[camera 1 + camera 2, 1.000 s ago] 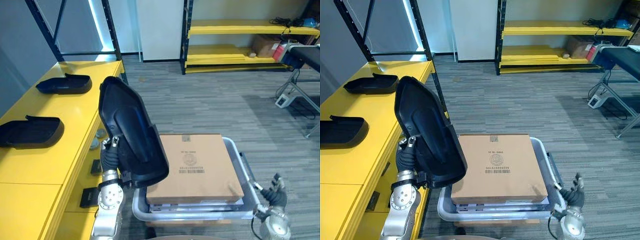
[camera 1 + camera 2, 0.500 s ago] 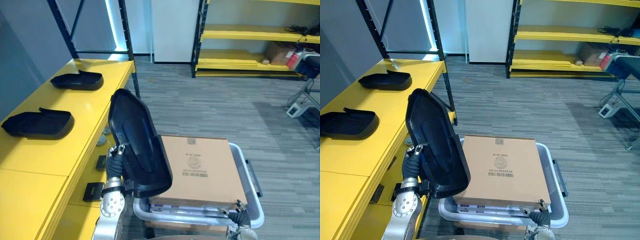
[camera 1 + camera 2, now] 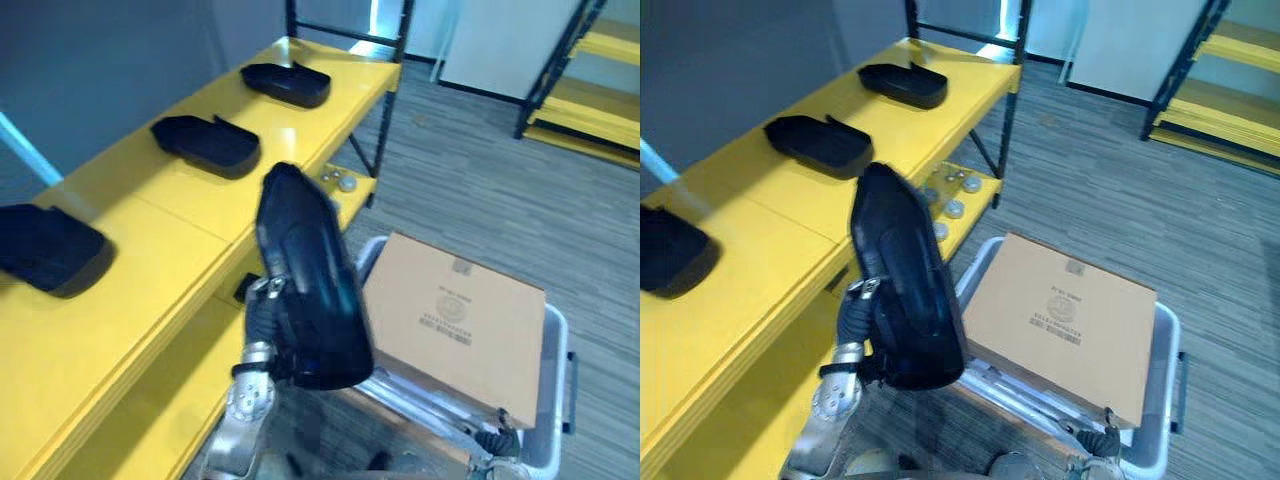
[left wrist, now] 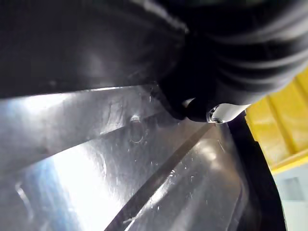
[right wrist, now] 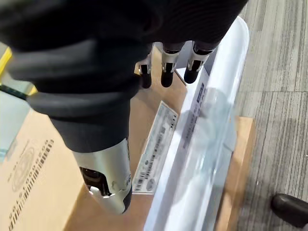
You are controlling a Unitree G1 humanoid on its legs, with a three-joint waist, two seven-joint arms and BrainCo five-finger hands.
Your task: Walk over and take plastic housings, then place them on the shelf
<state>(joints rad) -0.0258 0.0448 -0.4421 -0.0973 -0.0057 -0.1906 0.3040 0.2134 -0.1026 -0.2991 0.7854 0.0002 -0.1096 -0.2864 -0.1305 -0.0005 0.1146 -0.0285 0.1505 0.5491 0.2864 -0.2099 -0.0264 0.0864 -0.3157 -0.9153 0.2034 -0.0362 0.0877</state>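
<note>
Plastic housing (image 3: 312, 290) stands upright in the left robot hand (image 3: 262, 312), which pinches it with the thumb hooked over its edge. More housings (image 3: 205, 143) lie on the yellow shelf (image 3: 150, 260) beside that hand. The right robot hand (image 5: 91, 86) hangs with loose, spread fingers (image 5: 168, 72), just above the cardboard box (image 3: 455, 320) and the white bin (image 5: 207, 125).

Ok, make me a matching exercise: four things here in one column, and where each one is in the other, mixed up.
Things:
1. upright black plastic housing
2. brown cardboard box
3. three flat black plastic housings
4. small round grey pieces

Places:
A. on the lower yellow shelf level
B. on top of the yellow shelf
C. at the left hand
D. on the pale plastic bin

Pairs: 1-C, 2-D, 3-B, 4-A.
</note>
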